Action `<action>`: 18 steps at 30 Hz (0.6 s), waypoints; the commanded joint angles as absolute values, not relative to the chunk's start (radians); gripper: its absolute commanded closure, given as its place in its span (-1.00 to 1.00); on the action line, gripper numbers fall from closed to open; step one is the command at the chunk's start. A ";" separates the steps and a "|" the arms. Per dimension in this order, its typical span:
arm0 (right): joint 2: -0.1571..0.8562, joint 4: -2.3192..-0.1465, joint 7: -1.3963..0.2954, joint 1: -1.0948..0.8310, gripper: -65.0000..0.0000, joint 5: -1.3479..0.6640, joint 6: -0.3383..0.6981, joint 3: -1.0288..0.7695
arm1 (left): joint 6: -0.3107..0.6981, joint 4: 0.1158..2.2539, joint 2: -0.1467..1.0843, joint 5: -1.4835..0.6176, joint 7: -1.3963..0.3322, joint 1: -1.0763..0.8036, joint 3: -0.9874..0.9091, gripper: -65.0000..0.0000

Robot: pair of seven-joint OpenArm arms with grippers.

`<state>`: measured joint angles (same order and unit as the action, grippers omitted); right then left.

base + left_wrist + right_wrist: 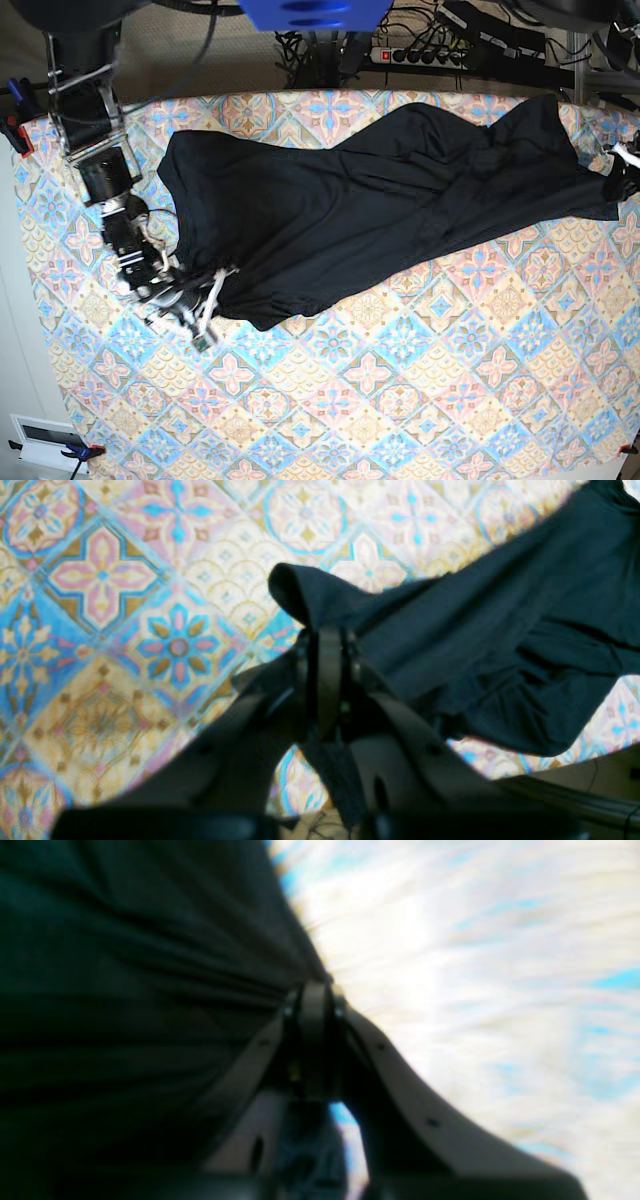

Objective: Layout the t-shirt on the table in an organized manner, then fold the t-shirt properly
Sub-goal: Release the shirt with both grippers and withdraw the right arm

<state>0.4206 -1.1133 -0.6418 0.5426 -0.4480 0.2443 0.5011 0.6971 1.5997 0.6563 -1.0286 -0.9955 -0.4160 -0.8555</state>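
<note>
Black t-shirt (400, 190) stretched across the far half of the patterned counter (400, 400), left gripper (327, 640) and right gripper (314, 990) jaws clamped on its opposite ends

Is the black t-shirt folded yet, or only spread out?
Not folded. The t-shirt lies stretched and wrinkled across the table, pulled between the right pincer and the left pincer, with bunched edges.

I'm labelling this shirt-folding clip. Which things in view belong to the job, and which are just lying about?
Part of the job:
t-shirt
table
left gripper
right gripper

Just lying about:
power strip
cables
</note>
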 commanded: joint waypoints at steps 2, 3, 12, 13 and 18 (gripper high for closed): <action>0.446 -1.241 -0.657 0.550 1.00 -0.453 0.239 0.372 | 0.698 1.610 0.685 -1.044 -0.970 -0.386 -0.871 1.00; 0.452 -1.297 -0.682 0.532 1.00 -0.453 0.239 0.302 | 0.698 1.610 0.685 -1.044 -0.970 -0.367 -0.872 1.00; 0.524 -1.554 -0.789 0.414 1.00 -0.561 0.240 -0.039 | 0.698 1.615 0.651 -1.044 -0.977 -0.242 -1.000 1.00; 0.542 -1.558 -0.792 0.414 1.00 -0.602 0.240 -0.064 | 0.698 1.613 0.651 -1.044 -0.977 -0.231 -1.015 1.00; 0.599 -1.557 -0.823 0.372 1.00 -0.696 0.240 -0.156 | 0.698 1.616 0.651 -1.046 -0.992 -0.239 -1.006 1.00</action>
<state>0.6018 -1.5459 -0.8230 0.3634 -0.6811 0.2321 -0.1604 0.6930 1.6016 0.6235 -1.0286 -1.0039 -0.2394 -1.0000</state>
